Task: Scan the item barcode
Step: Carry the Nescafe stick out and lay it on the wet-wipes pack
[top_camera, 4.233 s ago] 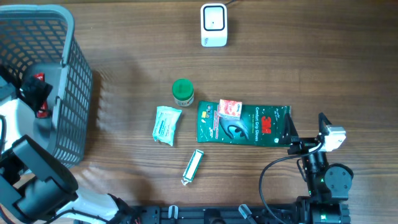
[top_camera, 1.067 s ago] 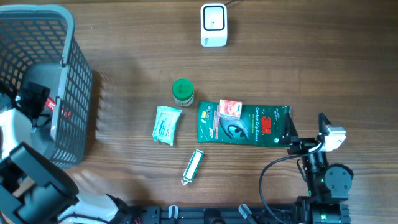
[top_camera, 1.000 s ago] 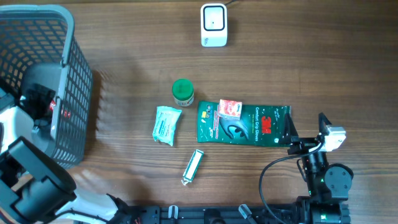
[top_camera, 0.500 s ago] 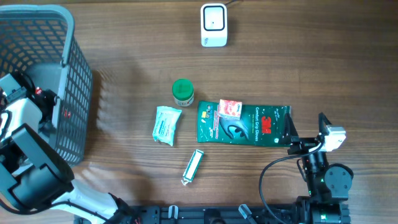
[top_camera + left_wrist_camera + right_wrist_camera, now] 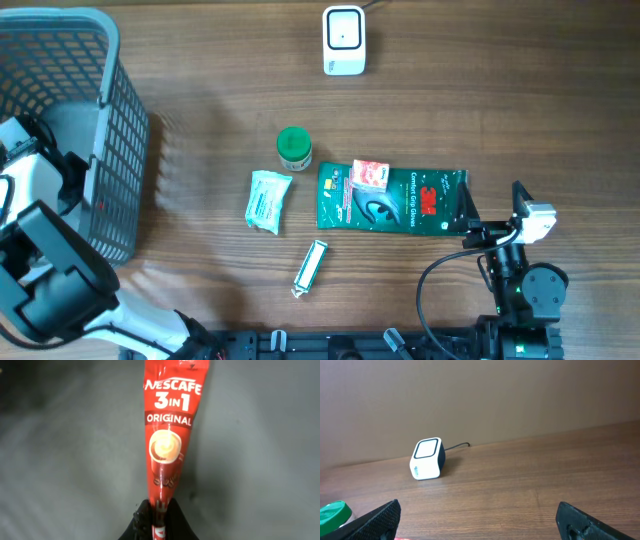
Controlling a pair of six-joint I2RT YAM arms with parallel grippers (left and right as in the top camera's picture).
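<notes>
- Nescafe 3in1 sachet (image 5: 167,445): centre of left wrist view, against grey floor of basket (image 5: 115,110), far left of overhead frame.
- L gripper (image 5: 156,521): pressed together, pinching sachet's bottom end.
- R gripper (image 5: 479,517): spread wide, empty, lower right.
- Step: pick-up grasp looks made.
- Next: lift out, carry to table just right of basket, let go there.

Red Nescafe 3in1 stick sachet (image 5: 169,435), end pinched, inside the basket (image 5: 125,150).
</notes>
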